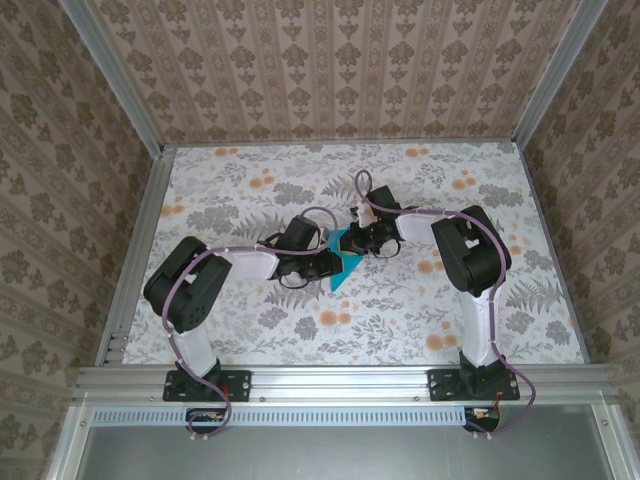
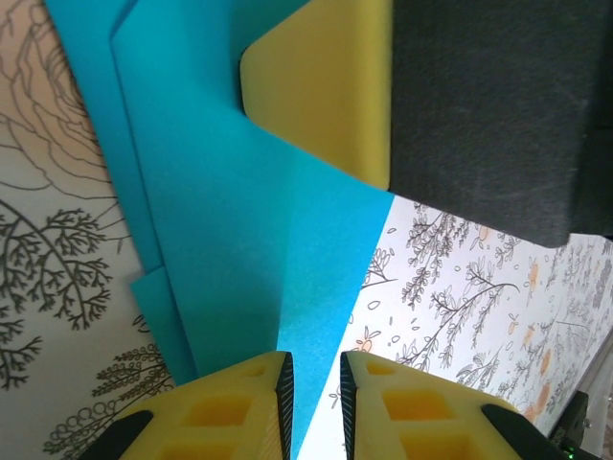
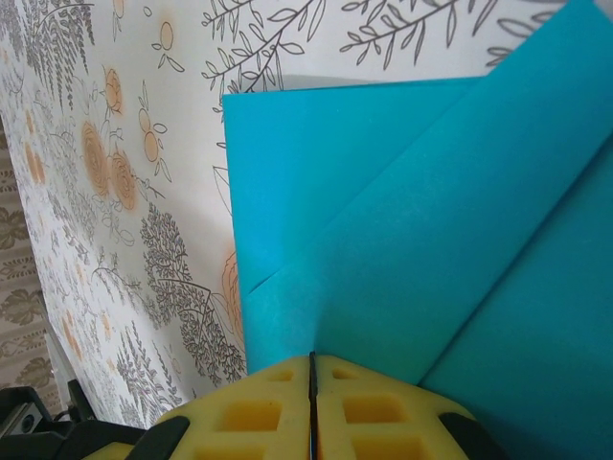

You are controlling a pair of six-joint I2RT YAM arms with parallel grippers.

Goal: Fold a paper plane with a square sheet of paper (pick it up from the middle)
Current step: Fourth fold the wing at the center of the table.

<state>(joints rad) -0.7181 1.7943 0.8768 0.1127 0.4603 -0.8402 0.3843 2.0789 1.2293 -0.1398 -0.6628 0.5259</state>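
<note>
Yellow fingertips of the right gripper (image 3: pixel 311 379) press together with no gap, pinching an edge of the teal paper (image 3: pixel 383 230), which is partly folded into diagonal flaps. The left gripper (image 2: pixel 314 393) has its jaws a narrow slit apart, and the paper's edge runs into that slit. Seen from above, the paper sits mid-counter (image 1: pixel 300 330) between both grippers. Its long axis runs far to near, with its point toward the arm bases.
</note>
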